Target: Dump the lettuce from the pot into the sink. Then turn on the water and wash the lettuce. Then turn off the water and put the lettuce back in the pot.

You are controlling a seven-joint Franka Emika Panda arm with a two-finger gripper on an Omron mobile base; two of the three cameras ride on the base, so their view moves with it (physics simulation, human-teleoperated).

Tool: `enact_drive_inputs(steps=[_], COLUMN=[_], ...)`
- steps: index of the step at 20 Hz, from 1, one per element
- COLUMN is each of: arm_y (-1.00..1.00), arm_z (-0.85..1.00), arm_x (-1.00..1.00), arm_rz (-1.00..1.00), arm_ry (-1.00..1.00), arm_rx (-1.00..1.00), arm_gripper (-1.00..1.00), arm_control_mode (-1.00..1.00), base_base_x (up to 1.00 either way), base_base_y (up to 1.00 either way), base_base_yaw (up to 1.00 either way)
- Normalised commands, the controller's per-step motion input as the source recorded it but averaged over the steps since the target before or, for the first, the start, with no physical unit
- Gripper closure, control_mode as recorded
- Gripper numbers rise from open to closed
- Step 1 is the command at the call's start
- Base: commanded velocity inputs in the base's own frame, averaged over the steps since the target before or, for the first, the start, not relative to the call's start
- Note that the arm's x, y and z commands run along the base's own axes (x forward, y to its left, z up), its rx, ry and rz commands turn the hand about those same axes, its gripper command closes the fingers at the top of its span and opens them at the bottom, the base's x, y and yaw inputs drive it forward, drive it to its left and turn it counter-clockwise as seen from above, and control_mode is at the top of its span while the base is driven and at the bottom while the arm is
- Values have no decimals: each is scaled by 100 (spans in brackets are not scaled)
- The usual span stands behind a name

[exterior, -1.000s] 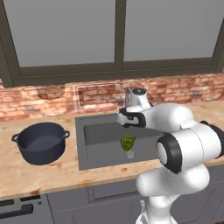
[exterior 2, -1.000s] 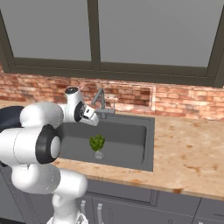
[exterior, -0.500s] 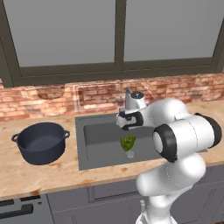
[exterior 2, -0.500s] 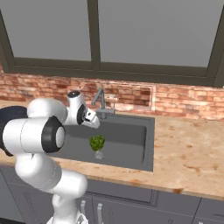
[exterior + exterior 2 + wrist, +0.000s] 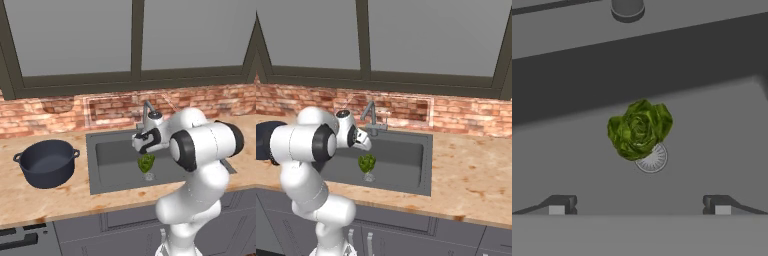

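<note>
Item: lettuce (image 5: 639, 129), one small ruffled green head, lying in the sink (image 5: 112, 172) partly over the round drain (image 5: 653, 159). I read it as light, soft and easily bruised; I would pinch across the leafy crown. My gripper (image 5: 639, 205) hangs above it, jaws wide apart, empty. Pot (image 5: 46, 162) stands on the counter, well apart.

Lettuce (image 5: 639, 129) bright green; sink (image 5: 115, 170) dark grey; pot (image 5: 46, 163) navy-grey; counter (image 5: 476, 175) tan speckled; backsplash (image 5: 60, 112) red brick.
</note>
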Motion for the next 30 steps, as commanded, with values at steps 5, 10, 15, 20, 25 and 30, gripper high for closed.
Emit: enact_drive_inputs(steps=[5,10,15,20,25,30], arm_y=[0,0,0,-7,-17,-13], arm_z=[-23,-20,-23,-25,-19,-16], arm_x=[37,41,12,0,-1,0], arm_rz=[0,0,0,0,0,0], arm_ry=[0,0,0,2,0,0], arm_rx=[0,0,0,0,0,0], arm_gripper=[-100,-100,-100,-100,-100,-100], arm_control_mode=[-100,-100,-100,-100,-100,-100], base_base_x=[0,0,0,0,0,0], base_base_y=[0,0,0,0,0,0], base_base_yaw=[0,0,0,0,0,0])
